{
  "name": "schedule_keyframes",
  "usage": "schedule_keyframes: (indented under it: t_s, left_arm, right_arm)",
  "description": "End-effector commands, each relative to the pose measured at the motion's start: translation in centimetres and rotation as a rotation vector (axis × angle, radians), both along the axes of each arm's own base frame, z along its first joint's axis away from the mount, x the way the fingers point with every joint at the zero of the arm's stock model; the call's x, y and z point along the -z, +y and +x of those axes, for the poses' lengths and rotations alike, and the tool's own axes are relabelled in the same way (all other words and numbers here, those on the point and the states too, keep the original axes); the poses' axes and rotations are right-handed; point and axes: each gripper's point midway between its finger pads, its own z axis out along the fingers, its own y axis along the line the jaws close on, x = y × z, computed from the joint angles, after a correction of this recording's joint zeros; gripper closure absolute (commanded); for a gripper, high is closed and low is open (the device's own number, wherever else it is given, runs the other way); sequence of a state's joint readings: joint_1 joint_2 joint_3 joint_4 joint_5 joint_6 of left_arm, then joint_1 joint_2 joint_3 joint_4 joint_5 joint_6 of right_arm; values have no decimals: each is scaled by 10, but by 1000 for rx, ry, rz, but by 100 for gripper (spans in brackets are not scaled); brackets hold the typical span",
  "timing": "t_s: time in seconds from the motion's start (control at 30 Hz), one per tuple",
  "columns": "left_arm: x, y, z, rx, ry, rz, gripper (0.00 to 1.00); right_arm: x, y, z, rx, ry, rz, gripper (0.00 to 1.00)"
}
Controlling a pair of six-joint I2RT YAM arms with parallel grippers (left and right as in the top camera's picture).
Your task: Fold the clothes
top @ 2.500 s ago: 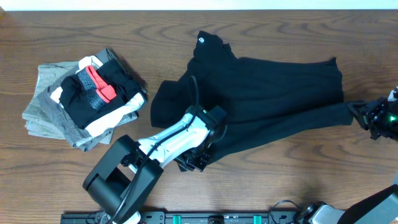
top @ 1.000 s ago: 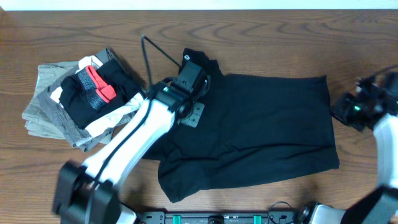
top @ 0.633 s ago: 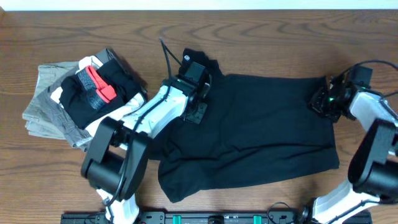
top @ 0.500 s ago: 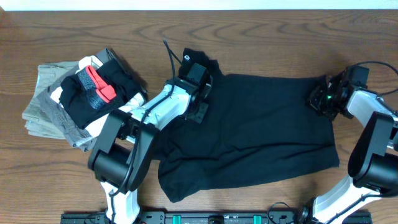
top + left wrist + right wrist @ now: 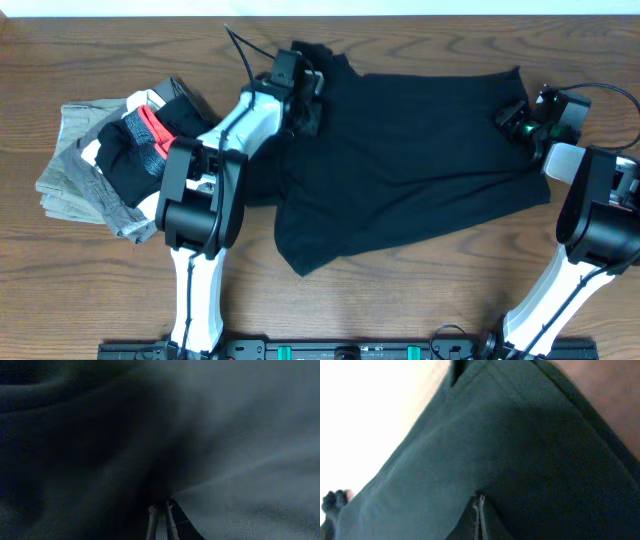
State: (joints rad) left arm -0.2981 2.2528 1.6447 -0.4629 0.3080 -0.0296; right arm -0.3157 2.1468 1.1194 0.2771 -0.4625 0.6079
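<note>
A black garment (image 5: 410,170) lies spread across the middle of the wooden table. My left gripper (image 5: 300,85) is at its far left corner, shut on the black cloth. In the left wrist view the gripper (image 5: 161,515) pinches dark fabric (image 5: 210,435) that fills the frame. My right gripper (image 5: 522,115) is at the garment's far right corner, shut on the cloth. In the right wrist view the gripper (image 5: 479,510) pinches the black fabric (image 5: 530,460), which is stretched.
A stack of folded clothes (image 5: 130,160), grey, white, black and red, sits at the left of the table (image 5: 420,300). The table's far edge runs just behind the garment.
Both grippers have carried the garment's top edge toward the far side of the table. The garment's lower edge has slid away from the near edge.
</note>
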Motion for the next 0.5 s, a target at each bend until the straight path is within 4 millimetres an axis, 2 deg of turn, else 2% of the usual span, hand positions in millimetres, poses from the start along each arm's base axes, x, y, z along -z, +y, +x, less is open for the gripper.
schedule_keyframes:
  t_s: [0.0,0.07,0.1,0.13,0.2,0.23,0.33,0.4,0.47]
  left_arm:
    - [-28,0,33,-35,-61,-56,88]
    - [-55,4,49,-47,-99,-65,85]
    - [-67,7,53,-47,-110,-64,83]
    - [-80,10,57,-48,-118,-62,77]
    - [-106,18,58,-41,-123,-52,70]
    - [-118,21,56,-32,-120,-43,68]
    - [-148,29,42,-9,-95,-21,60]
    - [-167,32,27,3,-68,-9,56]
    - [-181,34,12,6,-42,-4,54]
  right_arm:
    - [-3,2,13,-17,-28,46,99]
    - [-34,0,27,-81,-107,89,97]
    - [-50,-1,32,-117,-145,104,92]
    - [-68,-4,34,-159,-186,119,82]
    - [-102,-10,32,-224,-250,145,75]
    - [-121,-16,27,-248,-275,167,72]
    - [-160,-32,4,-281,-315,184,69]
    - [-176,-44,-21,-264,-280,185,69]
    - [-178,-53,-49,-235,-203,140,69]
